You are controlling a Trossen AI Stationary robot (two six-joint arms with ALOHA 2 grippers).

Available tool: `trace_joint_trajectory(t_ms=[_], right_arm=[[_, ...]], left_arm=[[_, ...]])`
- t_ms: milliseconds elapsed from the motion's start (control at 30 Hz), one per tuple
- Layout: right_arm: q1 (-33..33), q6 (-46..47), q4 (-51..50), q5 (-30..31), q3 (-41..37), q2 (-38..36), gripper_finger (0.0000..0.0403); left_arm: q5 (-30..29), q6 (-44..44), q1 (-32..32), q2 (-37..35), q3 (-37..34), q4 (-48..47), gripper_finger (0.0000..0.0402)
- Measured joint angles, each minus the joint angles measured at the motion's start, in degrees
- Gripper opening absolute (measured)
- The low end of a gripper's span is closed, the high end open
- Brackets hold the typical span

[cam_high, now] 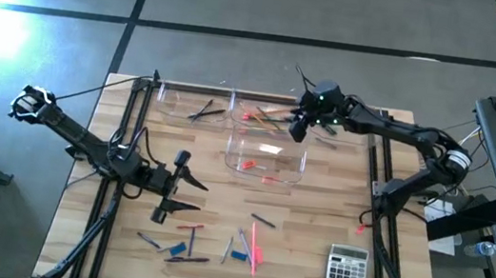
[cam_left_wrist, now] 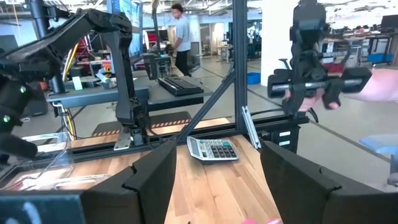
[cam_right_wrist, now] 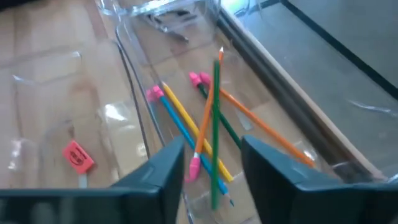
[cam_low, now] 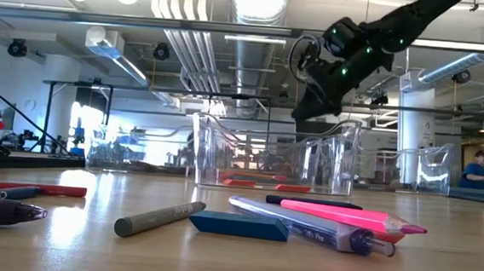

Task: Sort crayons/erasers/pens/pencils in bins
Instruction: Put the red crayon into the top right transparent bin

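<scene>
My right gripper [cam_high: 299, 129] [cam_right_wrist: 211, 171] is open above the far middle bin [cam_high: 266, 113], touching nothing. Several pencils lie in that bin: orange, yellow, blue and a green pencil [cam_right_wrist: 216, 130] resting across the others. My left gripper [cam_high: 191, 195] [cam_left_wrist: 214, 177] is open and empty at the table's left, just beyond the loose items near the front edge. These include pens [cam_high: 189, 259], a blue eraser [cam_high: 177, 248] and a pink pencil [cam_high: 256, 251]. The centre bin [cam_high: 265, 157] holds a red eraser [cam_right_wrist: 78, 155]. The far left bin [cam_high: 190, 105] holds dark pens.
A grey calculator [cam_high: 346, 270] lies at the near right corner. Black frame rails run along the table's left and right sides. In the low view, a grey crayon [cam_low: 159, 218], a blue eraser [cam_low: 240, 225] and a pink pencil [cam_low: 352, 217] lie in front of the centre bin.
</scene>
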Motion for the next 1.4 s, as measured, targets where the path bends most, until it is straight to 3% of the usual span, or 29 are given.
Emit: trace_joint_trajectory(t_ms=[100, 233, 467, 600, 733, 900, 1167, 1400], right_arm=[[1.1, 0.97, -5.19, -0.75, 2.74, -1.67, 0.0194], [5.95, 1.03, -12.68, -1.92, 5.58, -5.37, 0.0213], [24.56, 5.13, -18.59, 2.01, 4.97, -12.6, 0.0214], [38.27, 8.1, -18.46, 9.78, 2.19, -16.45, 0.0214], [50.6, 11.03, -12.0, 22.01, -2.64, -20.86, 0.0214], [61.35, 12.32, 0.53, 32.36, -10.49, -23.96, 0.0214], [66.32, 12.65, 13.62, 34.58, -18.0, -22.05, 0.0215], [66.14, 11.01, 13.85, 34.82, -16.26, -20.3, 0.0215]], left_arm=[[-0.02, 0.0, 0.0, 0.0, -0.02, -0.11, 0.0219], [-0.04, -0.08, 0.0, 0.0, -0.03, -0.48, 0.0219], [-0.89, -11.14, -0.22, 0.18, 1.09, -4.65, 0.0219], [-3.71, -13.83, -2.02, 0.45, 6.88, -19.61, 0.0219], [-9.02, -21.65, -3.17, 2.82, 12.79, -39.02, 0.0219], [-5.56, -33.82, -5.1, 8.36, 17.46, -57.77, 0.0219], [6.25, -42.17, -9.91, 19.11, 18.24, -64.07, 0.0219], [5.27, -43.62, -12.48, 26.56, 18.82, -67.05, 0.0219]])
